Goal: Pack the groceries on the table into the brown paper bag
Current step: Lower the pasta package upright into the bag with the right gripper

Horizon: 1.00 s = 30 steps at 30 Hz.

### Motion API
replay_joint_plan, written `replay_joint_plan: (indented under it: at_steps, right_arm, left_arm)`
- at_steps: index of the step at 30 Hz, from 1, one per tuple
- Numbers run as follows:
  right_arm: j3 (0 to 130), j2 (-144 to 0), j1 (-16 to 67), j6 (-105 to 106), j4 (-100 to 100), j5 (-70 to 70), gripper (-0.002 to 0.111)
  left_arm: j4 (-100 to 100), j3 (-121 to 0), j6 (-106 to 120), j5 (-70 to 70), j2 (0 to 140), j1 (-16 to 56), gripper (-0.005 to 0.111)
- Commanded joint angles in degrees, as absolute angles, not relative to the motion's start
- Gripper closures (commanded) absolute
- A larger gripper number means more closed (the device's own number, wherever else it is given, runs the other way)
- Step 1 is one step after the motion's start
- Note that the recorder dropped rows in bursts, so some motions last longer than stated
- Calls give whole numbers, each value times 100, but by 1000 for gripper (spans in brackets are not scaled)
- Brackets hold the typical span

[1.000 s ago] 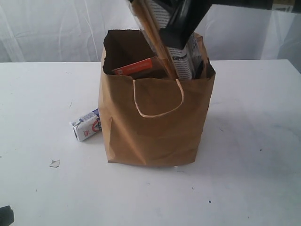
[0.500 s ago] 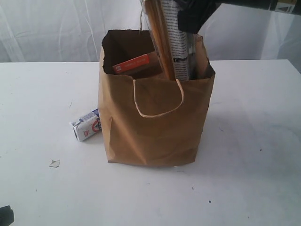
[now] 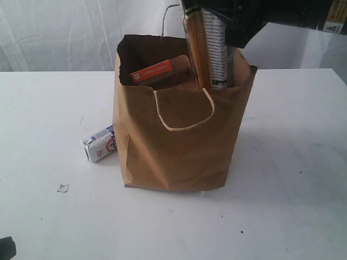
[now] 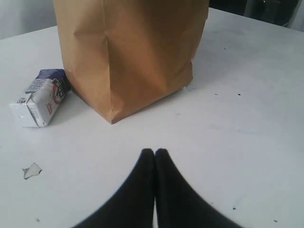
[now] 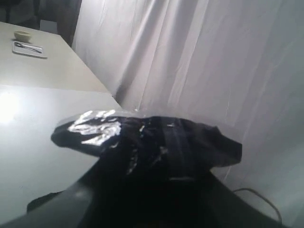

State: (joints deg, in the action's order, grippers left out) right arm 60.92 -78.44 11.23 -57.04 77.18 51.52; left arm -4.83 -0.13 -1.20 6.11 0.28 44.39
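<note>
Above the bag's mouth our right gripper (image 3: 236,24) hangs from the upper right, jaws partway apart and clamped on the long dark-blue packet (image 3: 211,54), which stands upright with its lower end inside the brown paper bag (image 3: 173,146). Our left gripper (image 4: 154,159) hovers low over the table (image 4: 247,123), jaws pressed together and empty, pointing at the bag's base.
</note>
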Motion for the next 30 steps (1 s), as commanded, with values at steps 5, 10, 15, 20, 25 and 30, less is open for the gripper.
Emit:
replay_joint_plan:
  at_steps: [5, 10, 15, 20, 25, 30]
  right_arm:
    - [5972, -8082, 1076, -5630, 7343, 5670, 108]
    - [5817, -8245, 1076, -5691, 7288, 5831, 108]
    - [5789, -8245, 1076, -5748, 7347, 5955, 108]
    - [5776, -8116, 1076, -5796, 7388, 6045, 87]
    - [5705, -7872, 1076, -5957, 7525, 6045, 63]
    - [5592, -7675, 1076, -6031, 7556, 6066, 63]
  left_arm:
    - [-509, 0, -123, 609, 0, 4471, 107]
    - [-509, 0, -123, 609, 0, 4471, 107]
    - [-509, 0, -123, 609, 0, 4471, 107]
    - [-509, 0, -123, 609, 0, 4471, 107]
    - [-509, 0, -123, 609, 0, 4471, 107]
    - [-509, 0, -123, 609, 0, 4471, 107]
